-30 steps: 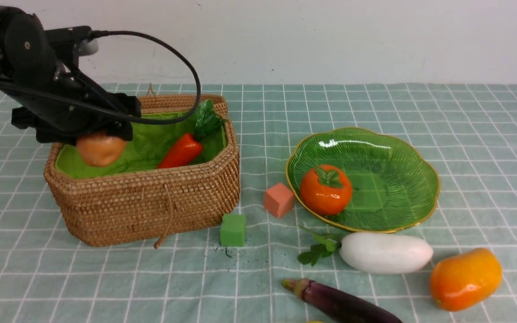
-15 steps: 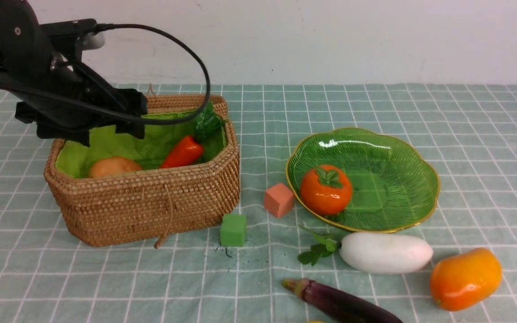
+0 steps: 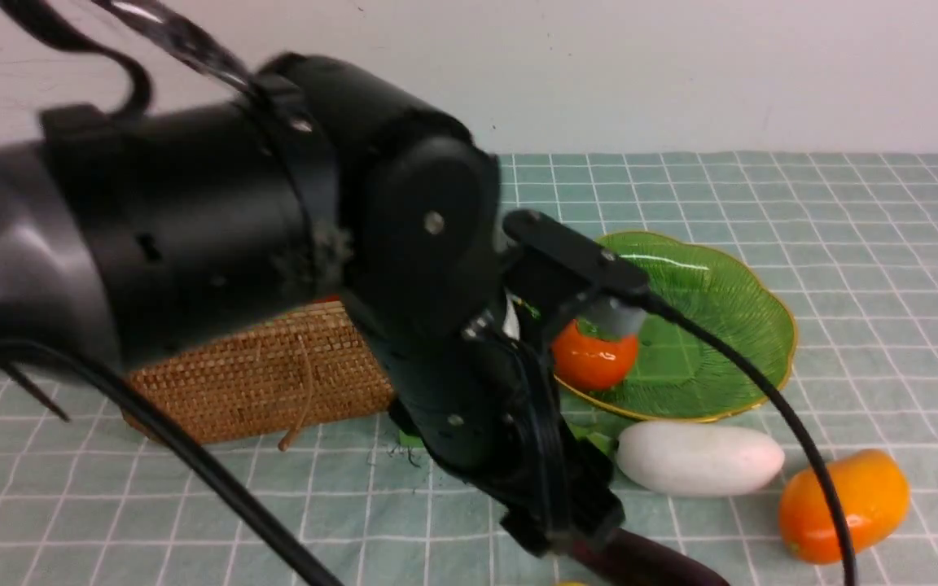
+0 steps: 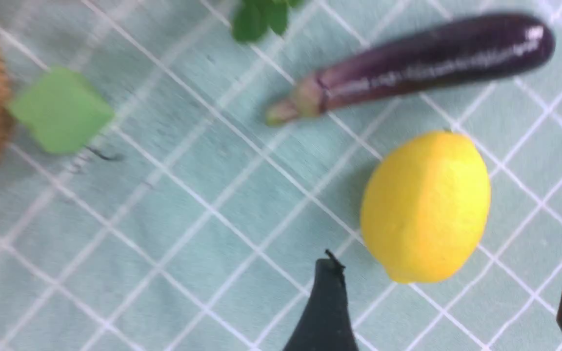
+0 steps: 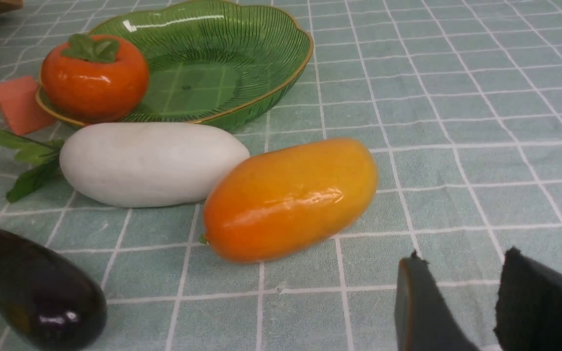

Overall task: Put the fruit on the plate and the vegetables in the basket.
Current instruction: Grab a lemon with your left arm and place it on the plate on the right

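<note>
Left pincer gapes wide and empty at the frame's bottom right, just beside the lemon on the bench; lemon looks light, rigid, slippery; grip across its middle; right pincer slightly parted, empty

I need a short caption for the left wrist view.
Open left gripper above the lemon, beside the eggplant.

The work surface is covered by a pale teal tablecloth with a white grid pattern, spread from near edge to far edge. Behind it, a plain off-white wall is seen, faintly marked. Even, soft light is cast throughout; short shadows are thrown.
</note>
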### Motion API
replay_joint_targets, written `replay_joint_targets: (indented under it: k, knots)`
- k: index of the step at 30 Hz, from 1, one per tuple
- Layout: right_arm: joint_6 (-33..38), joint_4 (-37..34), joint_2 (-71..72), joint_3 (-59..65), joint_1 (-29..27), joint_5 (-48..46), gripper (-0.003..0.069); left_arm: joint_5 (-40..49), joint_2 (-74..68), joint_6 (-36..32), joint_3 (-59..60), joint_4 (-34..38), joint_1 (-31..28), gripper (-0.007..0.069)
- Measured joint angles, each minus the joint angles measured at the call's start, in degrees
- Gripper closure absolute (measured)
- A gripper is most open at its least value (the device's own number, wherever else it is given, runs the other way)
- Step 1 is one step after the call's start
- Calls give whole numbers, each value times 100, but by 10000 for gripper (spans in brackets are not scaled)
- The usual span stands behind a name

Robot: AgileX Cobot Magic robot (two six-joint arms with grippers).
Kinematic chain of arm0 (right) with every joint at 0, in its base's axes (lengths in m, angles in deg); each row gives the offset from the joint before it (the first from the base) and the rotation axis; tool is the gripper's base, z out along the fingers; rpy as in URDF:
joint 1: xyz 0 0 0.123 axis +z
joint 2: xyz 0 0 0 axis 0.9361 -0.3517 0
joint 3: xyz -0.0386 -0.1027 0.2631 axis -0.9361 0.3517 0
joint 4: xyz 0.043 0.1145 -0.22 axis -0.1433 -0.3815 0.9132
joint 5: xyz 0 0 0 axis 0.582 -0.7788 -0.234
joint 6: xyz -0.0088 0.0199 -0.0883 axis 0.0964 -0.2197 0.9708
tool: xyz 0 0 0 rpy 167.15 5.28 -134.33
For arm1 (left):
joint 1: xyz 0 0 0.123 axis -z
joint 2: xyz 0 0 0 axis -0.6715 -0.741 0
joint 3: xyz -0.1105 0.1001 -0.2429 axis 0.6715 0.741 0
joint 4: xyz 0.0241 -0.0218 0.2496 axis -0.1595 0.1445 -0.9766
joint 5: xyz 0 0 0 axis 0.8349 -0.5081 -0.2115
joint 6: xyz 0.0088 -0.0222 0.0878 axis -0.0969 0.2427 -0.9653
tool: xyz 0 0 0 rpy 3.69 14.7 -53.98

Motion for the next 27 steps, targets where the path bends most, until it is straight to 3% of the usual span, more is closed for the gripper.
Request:
replay_joint_targets:
  k: [8, 20, 24, 27]
  knots:
    - [0, 0, 0, 0, 0, 0, 415, -85, -1218, 336, 0, -578, 770, 19]
    - [0, 0, 0, 0, 0, 0, 415, -251, -1913, 217, -35, -719, 784, 61]
    - [0, 0, 0, 0, 0, 0, 415, -124, -1809, 159, -201, -1028, 784, 61]
    - [0, 0, 0, 0, 0, 0, 415, -35, -1565, 182, -676, -1670, 784, 61]
